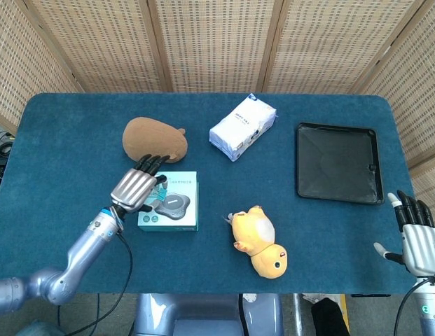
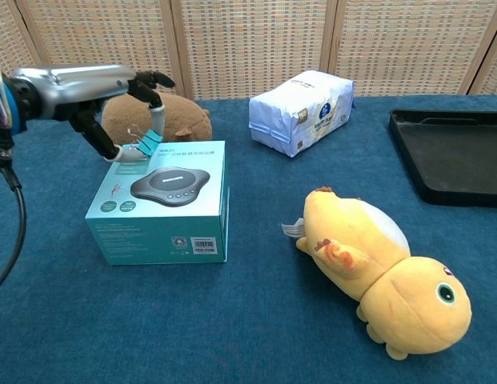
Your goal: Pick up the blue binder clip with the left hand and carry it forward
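Observation:
My left hand (image 1: 136, 187) (image 2: 112, 96) pinches the blue binder clip (image 2: 147, 142) between thumb and a finger, hovering over the left part of the teal speaker box (image 1: 176, 207) (image 2: 164, 202). In the head view most of the clip shows between the thumb and finger, at the hand's right side (image 1: 160, 187). My right hand (image 1: 419, 236) stays at the table's front right corner, fingers spread and holding nothing; the chest view does not show it.
A brown plush (image 1: 154, 138) (image 2: 178, 117) lies just behind the box. A white tissue pack (image 1: 242, 127) (image 2: 302, 110) sits mid-back, a black tray (image 1: 337, 162) (image 2: 452, 156) at the right, a yellow plush duck (image 1: 259, 242) (image 2: 376, 268) at the front centre.

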Tool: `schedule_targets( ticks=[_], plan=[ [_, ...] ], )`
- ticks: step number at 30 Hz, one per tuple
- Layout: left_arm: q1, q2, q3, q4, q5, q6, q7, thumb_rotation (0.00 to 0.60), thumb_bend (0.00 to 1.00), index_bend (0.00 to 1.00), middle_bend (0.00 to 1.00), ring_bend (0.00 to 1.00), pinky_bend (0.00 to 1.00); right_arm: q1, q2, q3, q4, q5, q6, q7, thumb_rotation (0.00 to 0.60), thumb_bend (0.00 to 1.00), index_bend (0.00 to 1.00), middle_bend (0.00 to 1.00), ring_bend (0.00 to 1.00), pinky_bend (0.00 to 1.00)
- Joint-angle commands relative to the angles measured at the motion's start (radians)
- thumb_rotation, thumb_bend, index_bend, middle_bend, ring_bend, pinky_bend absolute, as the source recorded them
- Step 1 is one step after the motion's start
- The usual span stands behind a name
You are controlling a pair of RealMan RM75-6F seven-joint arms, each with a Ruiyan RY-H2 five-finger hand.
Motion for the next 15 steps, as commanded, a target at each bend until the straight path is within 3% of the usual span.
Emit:
schedule_targets(
  ticks=[1,10,15],
  plan=[
    [-0.026,-0.041,0.02,0.015,-0.041,0.008,0.037,0.6,0.34,0.53,0.0,0.0,0.0,0.001,0.0,0.001,0.001,0.002,-0.003,0.002,0.6,0.0,0.05,0.0,0.0,0.0],
    [-0.055,-0.099,0.043,0.055,-0.095,0.031,0.078,0.6,0.34,0.48,0.0,0.0,0.0,0.002,0.001,0.001,0.001,0.003,-0.004,0.005,0.6,0.0,0.05,0.0,0.0,0.0],
    [-0.062,-0.103,0.049,0.051,-0.108,0.048,0.089,0.6,0.32,0.2,0.0,0.0,0.0,0.001,0.005,0.002,0.0,0.005,-0.004,0.012,0.6,0.0,0.05,0.0,0.0,0.0]
  ],
)
